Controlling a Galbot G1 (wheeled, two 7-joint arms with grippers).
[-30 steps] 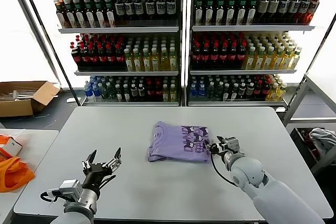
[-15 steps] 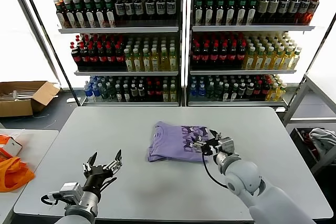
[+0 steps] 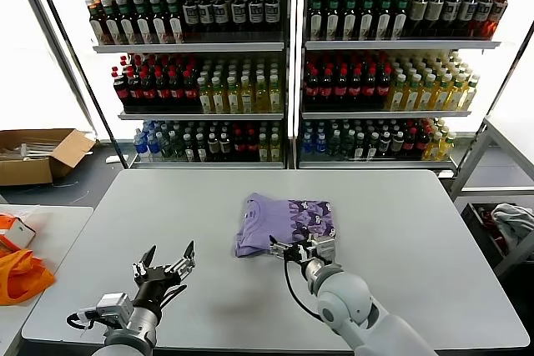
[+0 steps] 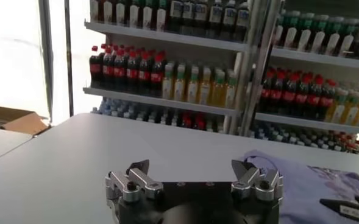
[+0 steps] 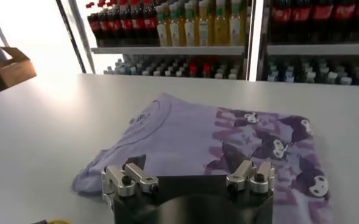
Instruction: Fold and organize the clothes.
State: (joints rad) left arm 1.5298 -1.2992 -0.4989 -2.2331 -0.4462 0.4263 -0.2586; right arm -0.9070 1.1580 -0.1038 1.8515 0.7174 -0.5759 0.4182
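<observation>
Lavender fabric lies just ahead of the right gripper (image 3: 299,250), whose fingers stand spread wide with nothing between them, poised at the near edge of the folded T-shirt (image 3: 284,223). To the robot's left, well apart from the shirt, the left gripper (image 3: 164,262) hovers over the grey table (image 3: 417,231), also wide open and empty. Beyond stand shelves of bottles (image 3: 284,72).

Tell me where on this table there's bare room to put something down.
Bare: the table right of the folded T-shirt, the strip behind it, and the left stretch toward the open left gripper. Crowded: the shirt's near edge, where the open right gripper sits.
</observation>
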